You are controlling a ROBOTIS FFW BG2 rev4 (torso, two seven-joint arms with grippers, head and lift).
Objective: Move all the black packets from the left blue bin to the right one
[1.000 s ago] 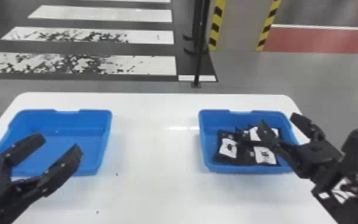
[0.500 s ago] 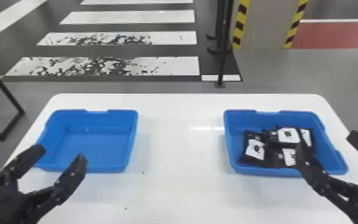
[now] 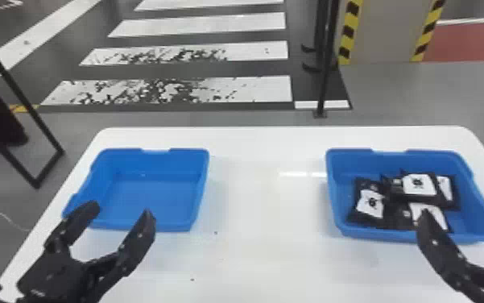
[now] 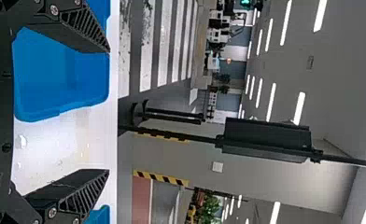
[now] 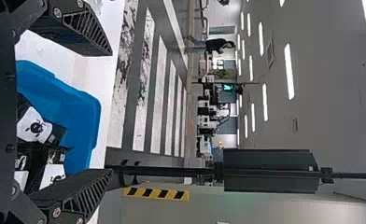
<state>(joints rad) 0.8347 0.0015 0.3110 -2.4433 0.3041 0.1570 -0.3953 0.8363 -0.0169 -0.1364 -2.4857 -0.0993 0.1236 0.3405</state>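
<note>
In the head view the right blue bin [image 3: 398, 235] holds several black packets [image 3: 418, 184] with white labels, heaped over one another. The left blue bin [image 3: 144, 225] has a bare floor. My left gripper [image 3: 120, 209] stands open at that bin's near edge, nothing between its fingers. My right gripper [image 3: 460, 209] is open at the near right part of the right bin. The left wrist view has my left gripper [image 4: 109, 111] with its fingers wide apart. In the right wrist view my right gripper [image 5: 112, 112] is spread, with packets [image 5: 34, 126] in the bin [image 5: 80, 107] beyond.
Both bins stand on a white table [image 3: 269, 193], with a wide stretch of tabletop between them. Behind the table's far edge a black pole [image 3: 325, 72] rises from the floor. A black frame [image 3: 47, 169] stands on the floor at the left.
The head view has swung left, so both bins appear farther right. My right gripper has drawn back from over the packets toward the near right side. My left gripper stays open near the left bin.
</note>
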